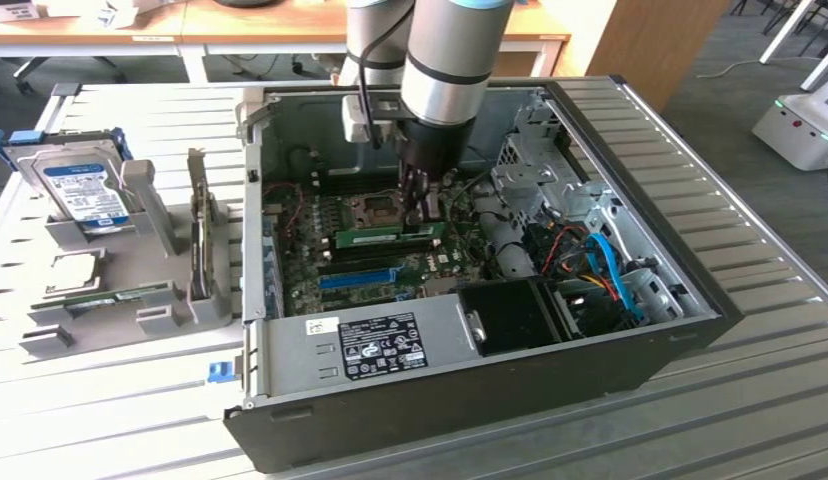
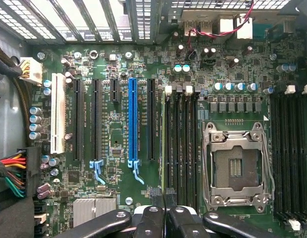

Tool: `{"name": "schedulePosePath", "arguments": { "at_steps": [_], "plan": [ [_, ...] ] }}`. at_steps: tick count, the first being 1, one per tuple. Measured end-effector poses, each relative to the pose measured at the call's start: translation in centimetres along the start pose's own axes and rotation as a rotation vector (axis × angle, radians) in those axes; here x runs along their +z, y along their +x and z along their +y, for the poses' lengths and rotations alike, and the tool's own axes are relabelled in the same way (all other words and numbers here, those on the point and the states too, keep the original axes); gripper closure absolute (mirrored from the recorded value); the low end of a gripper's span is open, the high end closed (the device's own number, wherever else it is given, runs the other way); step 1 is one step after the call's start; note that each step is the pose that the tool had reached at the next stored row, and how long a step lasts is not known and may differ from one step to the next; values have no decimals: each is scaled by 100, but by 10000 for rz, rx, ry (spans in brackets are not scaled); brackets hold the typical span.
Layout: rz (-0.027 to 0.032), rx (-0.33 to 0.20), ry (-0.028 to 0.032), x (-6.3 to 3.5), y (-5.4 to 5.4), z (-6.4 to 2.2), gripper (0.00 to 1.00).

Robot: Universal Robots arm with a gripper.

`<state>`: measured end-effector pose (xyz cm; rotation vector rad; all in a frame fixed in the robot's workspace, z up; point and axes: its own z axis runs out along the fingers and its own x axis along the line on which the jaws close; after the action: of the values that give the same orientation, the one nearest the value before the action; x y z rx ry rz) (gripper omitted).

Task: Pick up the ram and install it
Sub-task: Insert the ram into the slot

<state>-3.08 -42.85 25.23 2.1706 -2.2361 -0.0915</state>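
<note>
as the ram (image 1: 385, 237) stood on edge beside the motherboard's (image 2: 113, 134) processor socket (image 2: 236, 168), we saw the gripper (image 2: 162, 194) pinching its end.

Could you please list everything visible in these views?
case: one, black, open, on the table.
table: one, grey, slatted, under the case.
motherboard: one, green, inside the case.
CPU socket: one, silver, on the motherboard.
slot: one, blue, on the motherboard.
ram: one, green, upright on the motherboard, near the CPU socket.
holder: one, grey, exterior view's left of the case.
hard drive: one, silver with blue label, upright in the holder.
arm: one, silver, reaching into the case.
gripper: one, black, shut on the ram.
</note>
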Motion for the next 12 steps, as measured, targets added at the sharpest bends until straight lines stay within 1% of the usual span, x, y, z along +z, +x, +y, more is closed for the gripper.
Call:
{"name": "schedulePosePath", "arguments": {
  "at_steps": [6, 12],
  "plan": [
    [-7, -38, 60, 1, 0, 18, 88],
    [-7, -36, 61, 1, 1, 23, 88]
  ]
}}
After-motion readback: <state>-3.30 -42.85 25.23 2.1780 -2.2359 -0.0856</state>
